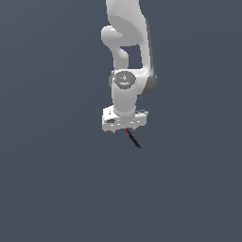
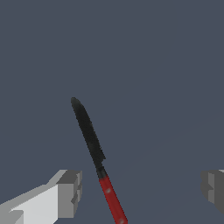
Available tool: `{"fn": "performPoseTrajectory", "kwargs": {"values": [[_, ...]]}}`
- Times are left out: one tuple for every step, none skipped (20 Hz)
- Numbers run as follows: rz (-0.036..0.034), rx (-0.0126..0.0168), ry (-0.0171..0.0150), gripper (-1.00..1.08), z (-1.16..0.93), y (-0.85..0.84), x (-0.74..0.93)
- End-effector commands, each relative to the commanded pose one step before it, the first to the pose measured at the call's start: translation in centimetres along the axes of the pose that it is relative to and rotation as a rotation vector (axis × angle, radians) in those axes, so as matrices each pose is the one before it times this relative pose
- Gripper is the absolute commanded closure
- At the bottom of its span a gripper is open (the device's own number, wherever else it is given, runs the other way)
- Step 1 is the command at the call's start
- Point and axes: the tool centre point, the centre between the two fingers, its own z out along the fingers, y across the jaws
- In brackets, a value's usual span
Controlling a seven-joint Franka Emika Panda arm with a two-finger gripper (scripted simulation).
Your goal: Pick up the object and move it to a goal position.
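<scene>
Right beneath the white two-fingered gripper (image 2: 140,190) lies the slender black knife with a red handle (image 2: 94,148), on the grey floor. Jaws spread wide, red end between them, its long axis running crosswise to their closing line.

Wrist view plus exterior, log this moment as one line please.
phase: pre-grasp | gripper: open, straddling knife | knife: between the fingers, untouched, red end nearest camera | lifted: cannot tell

Open room all around claw (image 2: 140,192)
</scene>
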Motion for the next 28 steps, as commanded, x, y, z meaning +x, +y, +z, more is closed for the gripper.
{"fn": "performPoseTrajectory", "kwargs": {"values": [[-0.08746,-0.00886,0.00245,-0.92,1.418,-0.929,-0.737],[-0.03292,-0.00281,0.00115,-0.92,0.505,-0.385,-0.256],[-0.03078,-0.00236,0.00113,-0.92,0.462,-0.375,-0.233],[-0.02862,-0.00196,0.00111,-0.92,0.42,-0.362,-0.211],[-0.02641,-0.00162,0.00108,-0.92,0.38,-0.344,-0.189],[-0.02419,-0.00132,0.00104,-0.92,0.342,-0.325,-0.168],[-0.02195,-0.00107,0.00099,-0.92,0.305,-0.302,-0.148],[-0.01967,-0.00085,0.00093,-0.92,0.269,-0.276,-0.13],[-0.01739,-0.00067,0.00086,-0.92,0.235,-0.249,-0.111],[-0.0151,-0.00052,0.00078,-0.92,0.201,-0.22,-0.094],[-0.01279,-0.0004,0.00068,-0.92,0.169,-0.189,-0.078],[-0.01048,-0.0003,0.00057,-0.92,0.137,-0.156,-0.063],[-0.00816,-0.00021,0.00045,-0.92,0.106,-0.123,-0.048],[-0.00583,-0.00014,0.00033,-0.92,0.075,-0.088,-0.034],[-0.00348,-0.00008,0.0002,-0.92,0.045,-0.052,-0.02],[-0.00119,-0.00003,0.00007,-0.92,0.015,-0.019,-0.006],[0.00696,0.00064,-0.00113,-0.92,-0.061,0.073,0.026],[0.0,0.0,0.0,-0.92,0.03,0.001,-0.002],[0.0,0.0,0.0,-0.92,0.09,0.004,-0.006],[-0.00048,-0.00005,0.00006,-0.92,0.146,-0.018,0.0],[0.0,0.0,0.0,-0.92,0.21,0.009,-0.014],[-0.00068,-0.00006,0.00008,-0.92,0.264,-0.023,-0.004],[-0.00048,-0.00004,0.00006,-0.92,0.323,-0.01,-0.013],[-0.00048,-0.00004,0.00006,-0.92,0.381,-0.008,-0.017],[-0.00068,-0.00005,0.00009,-0.92,0.435,-0.015,-0.016],[-0.00068,-0.00005,0.00009,-0.92,0.49,-0.013,-0.019],[-0.00084,-0.00006,0.00011,-0.92,0.525,-0.018,-0.015],[-0.00068,-0.00006,0.00009,-0.92,0.476,-0.011,-0.011]]}}
